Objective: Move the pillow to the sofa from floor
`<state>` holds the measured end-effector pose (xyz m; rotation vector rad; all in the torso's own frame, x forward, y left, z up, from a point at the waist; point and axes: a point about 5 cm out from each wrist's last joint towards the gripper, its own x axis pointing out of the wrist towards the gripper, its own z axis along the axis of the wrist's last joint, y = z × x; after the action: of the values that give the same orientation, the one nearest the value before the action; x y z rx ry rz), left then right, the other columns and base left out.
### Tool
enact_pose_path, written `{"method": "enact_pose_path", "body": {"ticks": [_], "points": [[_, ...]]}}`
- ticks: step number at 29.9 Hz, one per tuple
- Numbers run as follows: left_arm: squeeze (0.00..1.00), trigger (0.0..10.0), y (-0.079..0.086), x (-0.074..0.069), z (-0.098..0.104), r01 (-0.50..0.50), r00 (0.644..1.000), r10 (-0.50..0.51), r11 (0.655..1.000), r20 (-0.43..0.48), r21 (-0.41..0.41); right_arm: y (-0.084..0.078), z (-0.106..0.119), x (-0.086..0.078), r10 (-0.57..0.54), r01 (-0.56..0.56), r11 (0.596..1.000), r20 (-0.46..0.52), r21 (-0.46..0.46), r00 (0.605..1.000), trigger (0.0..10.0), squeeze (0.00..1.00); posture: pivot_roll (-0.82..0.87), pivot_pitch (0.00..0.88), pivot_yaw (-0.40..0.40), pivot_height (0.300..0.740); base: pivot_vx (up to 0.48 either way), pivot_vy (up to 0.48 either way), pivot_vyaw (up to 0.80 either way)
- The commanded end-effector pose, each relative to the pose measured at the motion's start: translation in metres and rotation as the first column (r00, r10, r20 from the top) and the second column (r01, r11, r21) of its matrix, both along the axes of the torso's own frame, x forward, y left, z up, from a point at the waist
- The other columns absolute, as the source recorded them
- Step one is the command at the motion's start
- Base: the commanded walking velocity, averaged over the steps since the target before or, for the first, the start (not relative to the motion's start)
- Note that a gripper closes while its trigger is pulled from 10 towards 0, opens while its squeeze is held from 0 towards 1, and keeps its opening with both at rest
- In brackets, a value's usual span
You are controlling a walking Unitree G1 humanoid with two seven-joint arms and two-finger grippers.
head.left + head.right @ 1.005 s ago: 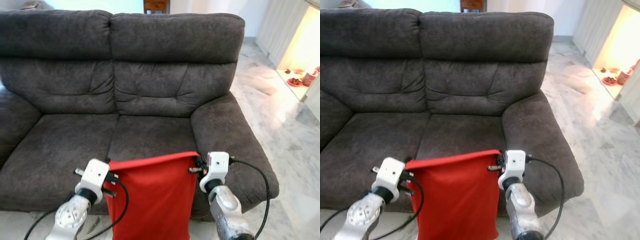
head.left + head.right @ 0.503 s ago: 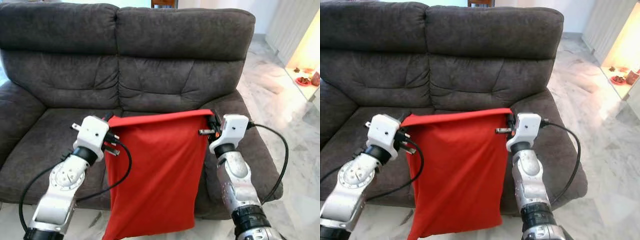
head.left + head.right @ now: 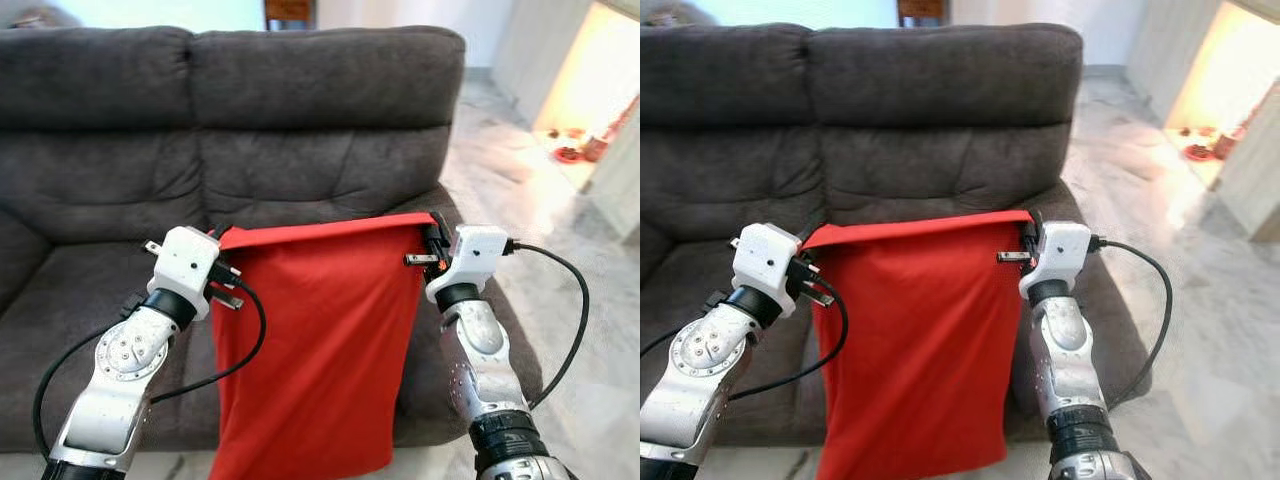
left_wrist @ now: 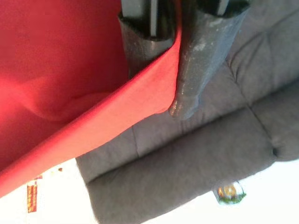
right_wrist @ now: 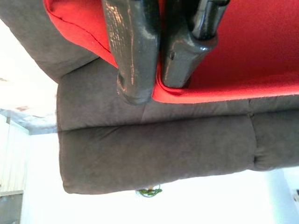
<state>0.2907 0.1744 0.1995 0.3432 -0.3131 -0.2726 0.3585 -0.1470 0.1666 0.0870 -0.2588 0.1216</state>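
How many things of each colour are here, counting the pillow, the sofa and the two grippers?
Red: 1, the flat red fabric pillow.
Dark grey: 1, the plush fabric sofa.
Black-fingered: 2, left gripper and right gripper, each clamping a top corner of the pillow.
Total: 4.

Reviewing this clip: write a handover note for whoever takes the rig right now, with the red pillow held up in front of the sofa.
Left gripper: shut on the red pillow at its upper left corner.
Right gripper: shut on the upper right corner.
Pillow: off the floor, hanging flat between both grippers in front of the dark grey sofa, its top edge above seat level.
Done: pickup and lift.
Left: carry it forward over the seat cushion, lower it, open both grippers.
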Motion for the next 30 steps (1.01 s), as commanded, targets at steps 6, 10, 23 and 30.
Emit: {"method": "enact_pose_path", "body": {"ticks": [6,10,23,30], "points": [[0.0,10.0,0.045,-0.005,0.014,-0.193,0.98,0.194,0.981,0.042,-0.024,-0.031,0.037,0.001,-0.124,0.109,0.988,0.136,0.111,0.983,10.0,0.0,0.16,0.1,0.018,0.74,0.372,0.0,0.0],[0.0,10.0,0.047,-0.003,0.022,-0.197,0.978,0.198,0.98,0.062,-0.023,-0.021,0.052,0.003,-0.071,0.06,0.996,0.195,0.062,0.978,10.0,0.0,0.16,0.1,0.02,0.74,0.375,0.0,0.0],[0.0,10.0,0.063,0.0,0.07,-0.271,0.939,0.28,0.96,0.202,-0.072,0.043,0.104,-0.004,0.352,-0.336,0.936,0.339,-0.108,0.873,10.0,0.0,0.16,0.099,0.021,0.74,0.31,0.0,0.0],[0.0,10.0,0.042,0.001,0.037,-0.155,0.986,0.152,0.987,0.064,0.036,0.033,0.046,0.007,0.311,-0.297,0.945,0.087,-0.138,0.947,10.0,0.0,0.16,0.103,0.02,0.74,0.0,0.0,0.0]]}}
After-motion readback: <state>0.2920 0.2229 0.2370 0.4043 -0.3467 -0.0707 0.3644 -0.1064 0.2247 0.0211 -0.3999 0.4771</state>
